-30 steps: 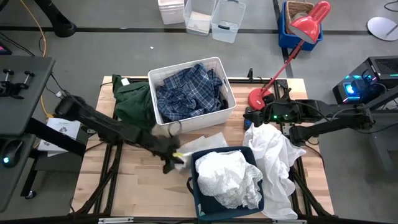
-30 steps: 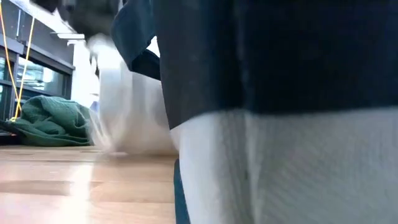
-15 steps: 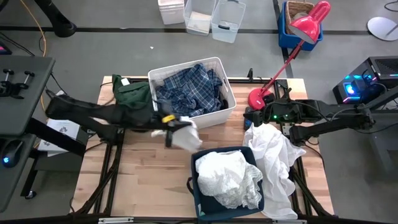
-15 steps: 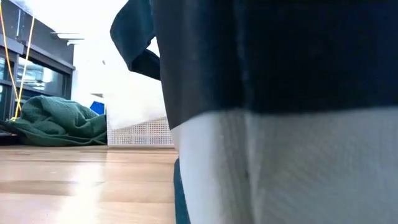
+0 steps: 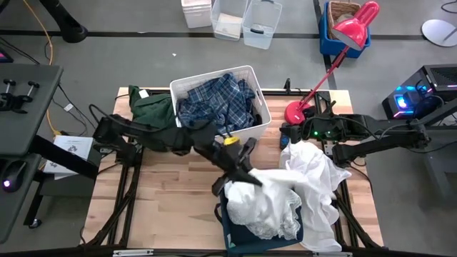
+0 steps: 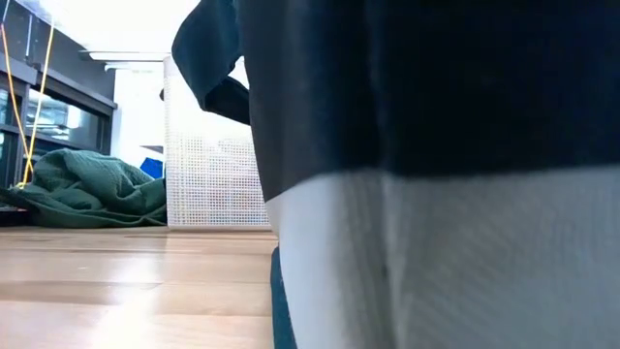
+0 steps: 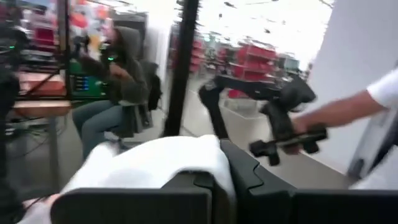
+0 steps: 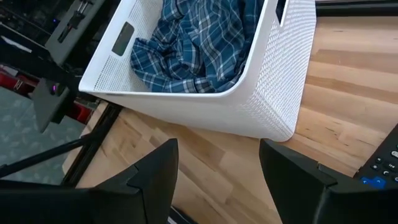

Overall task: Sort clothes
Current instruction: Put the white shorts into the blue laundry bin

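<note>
My left gripper (image 5: 245,173) hangs above the far left corner of the navy fabric bin (image 5: 227,227), shut on a white garment (image 5: 275,180). More white clothes (image 5: 260,207) fill that bin, and another white one (image 5: 318,178) drapes over its right wall onto the table. The blue-and-white plaid shirt (image 5: 214,103) lies in the white plastic bin (image 5: 263,114). A dark green garment (image 5: 151,114) is heaped on the table left of that bin. My right gripper (image 8: 217,177) waits open at the table's right side, pointing at the white bin. My left gripper pinches the white garment by a bunched part (image 7: 163,163) between its two fingers, which point about level toward the table's right. The cloth drapes over the fingers and trails right above the heap in the navy bin. Whether its free end (image 5: 285,182) rests there, I cannot tell.
A red desk lamp (image 5: 296,111) stands at the far right of the table. In the low view the navy bin (image 6: 436,87) fills most of the picture. Bare wood (image 5: 164,200) lies at the near left. A person (image 7: 115,81) sits beyond the table.
My left gripper has risen from above the tabletop left of the navy bin with the white garment, lifting it clear. It swung toward the white bin, then right over the navy bin's far left corner. The wrist rolled and tipped up to level, and the cloth now streams rightward.
</note>
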Motion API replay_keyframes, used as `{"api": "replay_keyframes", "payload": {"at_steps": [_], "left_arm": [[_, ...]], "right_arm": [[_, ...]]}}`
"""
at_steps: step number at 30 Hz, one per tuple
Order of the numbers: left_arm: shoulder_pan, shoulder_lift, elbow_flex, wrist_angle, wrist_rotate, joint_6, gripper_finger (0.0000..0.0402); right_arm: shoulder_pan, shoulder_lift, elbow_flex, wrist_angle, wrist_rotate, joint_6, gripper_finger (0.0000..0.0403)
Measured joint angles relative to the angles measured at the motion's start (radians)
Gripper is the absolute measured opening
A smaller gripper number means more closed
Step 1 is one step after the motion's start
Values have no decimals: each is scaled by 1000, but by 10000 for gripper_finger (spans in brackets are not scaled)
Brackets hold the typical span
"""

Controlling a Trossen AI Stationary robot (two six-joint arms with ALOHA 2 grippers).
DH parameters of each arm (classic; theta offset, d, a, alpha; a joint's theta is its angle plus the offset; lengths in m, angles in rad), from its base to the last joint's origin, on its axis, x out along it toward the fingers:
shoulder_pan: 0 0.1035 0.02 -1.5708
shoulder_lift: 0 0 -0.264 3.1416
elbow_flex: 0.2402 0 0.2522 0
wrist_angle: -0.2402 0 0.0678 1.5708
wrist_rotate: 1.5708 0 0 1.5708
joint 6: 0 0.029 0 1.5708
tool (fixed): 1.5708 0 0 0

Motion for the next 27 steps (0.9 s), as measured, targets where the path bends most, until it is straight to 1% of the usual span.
{"api": "replay_keyframes", "payload": {"at_steps": [2, 5, 8, 10, 11, 13, 15, 20, 24, 27], "left_arm": [[-14, 4, 34, -81, -15, 36, 0], [-29, 0, 38, -213, -86, 47, 0], [-57, 0, 36, -351, -205, 34, 0], [-81, 14, 18, -394, -308, 6, 0], [-93, 27, 4, -395, -342, -25, 0], [-116, 73, -20, -395, -366, -122, 0], [-143, 137, -21, -387, -379, -228, 0], [-224, 289, -18, -376, -483, -477, 0], [-250, 405, -22, -372, -479, -686, 1], [-250, 445, -20, -362, -410, -808, 11]], "right_arm": [[0, 0, 0, 0, 5, -4, 220], [0, 0, 0, 0, 5, -27, 220], [0, 0, 0, 0, -1, -56, 220], [0, 0, 0, 0, -15, -76, 220], [0, 0, 0, 0, -27, -87, 220], [1, 0, 0, 0, -46, -116, 220], [1, 0, 0, 0, -57, -143, 220], [1, 0, 0, 0, -88, -184, 220], [28, 0, 0, 0, -127, -199, 220], [76, 0, 0, 1, -130, -208, 220]]}}
